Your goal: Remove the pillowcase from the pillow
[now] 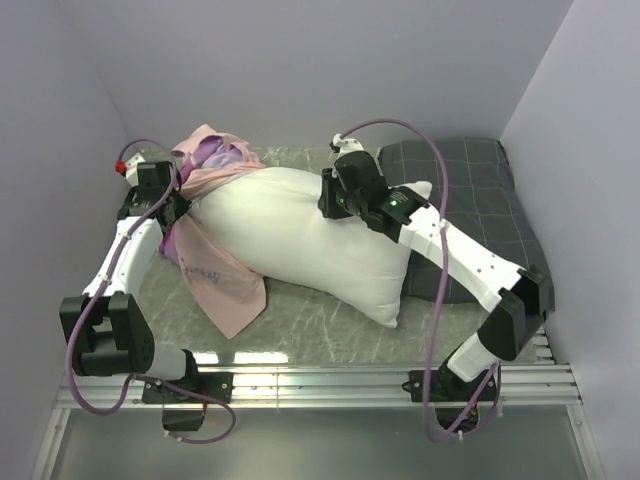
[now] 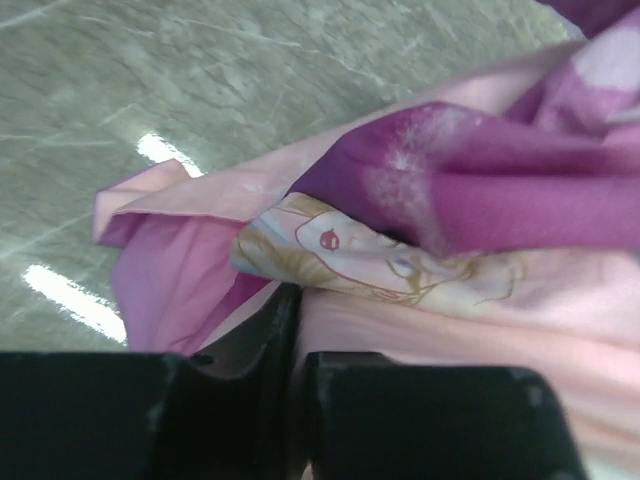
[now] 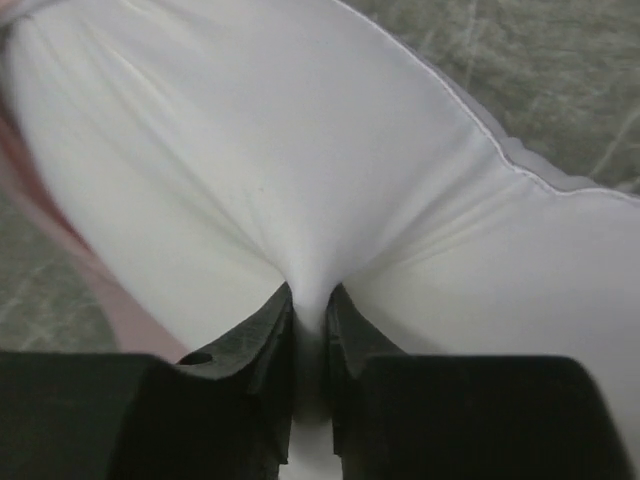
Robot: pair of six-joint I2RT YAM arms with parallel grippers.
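The white pillow (image 1: 310, 235) lies across the middle of the table, mostly bare. The pink and purple pillowcase (image 1: 215, 270) is bunched at its left end and trails forward as a pale pink flap. My left gripper (image 1: 168, 205) is shut on the pillowcase; in the left wrist view its fingers pinch pale pink cloth (image 2: 420, 330) under a printed princess face (image 2: 340, 250). My right gripper (image 1: 333, 200) is shut on the pillow's upper face; in the right wrist view its fingers pinch a fold of white fabric (image 3: 310, 290).
A dark grey checked pillow (image 1: 470, 200) lies at the right, partly under the white pillow and my right arm. The marble-patterned tabletop (image 1: 320, 325) shows in front. Pale walls close in the left, back and right.
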